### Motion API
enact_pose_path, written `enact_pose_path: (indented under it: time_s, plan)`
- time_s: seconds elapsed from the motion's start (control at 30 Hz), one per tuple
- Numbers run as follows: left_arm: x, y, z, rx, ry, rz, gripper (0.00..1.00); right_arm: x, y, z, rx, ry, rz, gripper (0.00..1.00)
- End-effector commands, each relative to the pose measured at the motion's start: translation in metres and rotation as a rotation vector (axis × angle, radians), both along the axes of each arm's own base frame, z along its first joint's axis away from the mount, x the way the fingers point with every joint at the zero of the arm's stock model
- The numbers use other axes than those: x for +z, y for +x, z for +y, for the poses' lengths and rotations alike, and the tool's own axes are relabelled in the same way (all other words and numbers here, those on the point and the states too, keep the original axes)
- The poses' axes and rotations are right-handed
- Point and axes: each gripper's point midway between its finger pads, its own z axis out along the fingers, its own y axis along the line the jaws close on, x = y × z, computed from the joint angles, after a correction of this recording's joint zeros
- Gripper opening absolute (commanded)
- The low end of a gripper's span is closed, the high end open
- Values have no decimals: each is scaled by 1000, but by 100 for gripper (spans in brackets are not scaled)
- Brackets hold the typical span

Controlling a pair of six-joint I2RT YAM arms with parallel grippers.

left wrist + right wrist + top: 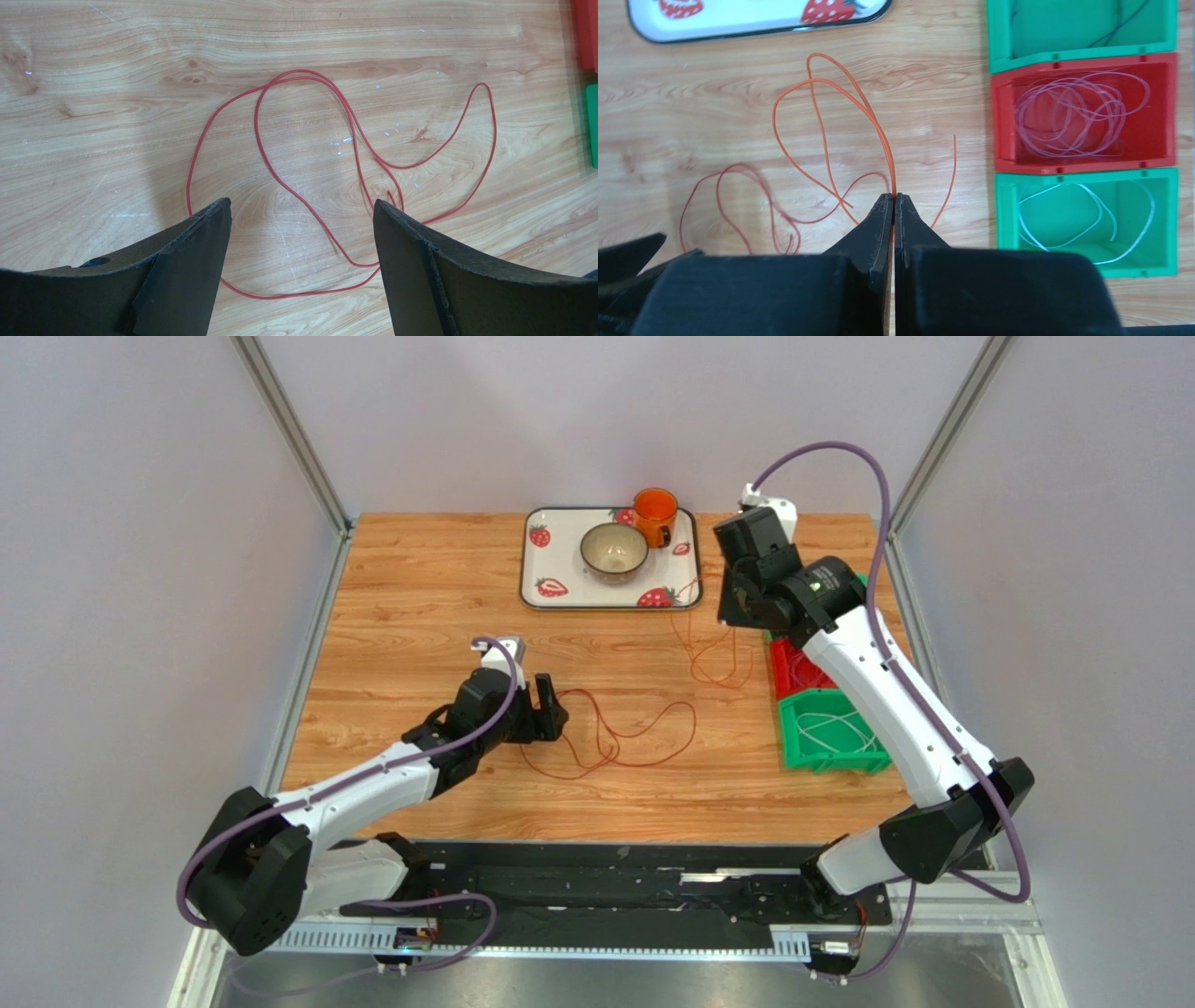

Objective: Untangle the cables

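Separation of two cables is the step judged in hand. Red cable (302,73) is laid flat in loose loops mid-surface (421,588), crossed over itself in places. Left pincer (302,210) is held spread wide, low over the nearest loops, with nothing gripped; this is read as set-up for a pick. Orange cable (889,159) is found toward the far right corner, between tray (752,14) and bins (1081,164). Right pincer (894,201) is pressed together, one orange strand apparently pinched at its tips, presumably so it can be carried away now that the two colours appear apart. Other cables are kept coiled in the bins along the right edge.
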Motion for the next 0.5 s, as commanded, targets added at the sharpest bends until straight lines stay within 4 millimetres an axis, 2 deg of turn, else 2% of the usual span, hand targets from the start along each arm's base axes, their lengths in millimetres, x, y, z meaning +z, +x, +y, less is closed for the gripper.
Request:
enact_pose_path:
  time_s: [0.0, 0.1, 0.2, 0.27, 0.3, 0.47]
  plan:
    - [16, 5, -4, 9, -51, -55, 82, 26, 9, -40, -63, -8, -66, 0]
    - [16, 5, -4, 9, -51, -55, 82, 25, 17, -54, -93, 5, -68, 0]
    - [15, 5, -4, 10, -51, -55, 82, 26, 31, -81, -164, 23, -78, 0]
    - [16, 5, -4, 9, -52, -56, 82, 32, 41, -89, -185, 43, -106, 0]
    - [16, 6, -4, 10, -52, -56, 82, 32, 49, -99, -215, 55, -111, 0]
    - [15, 5, -5, 7, -50, -55, 82, 34, 78, -126, -291, 94, -151, 0]
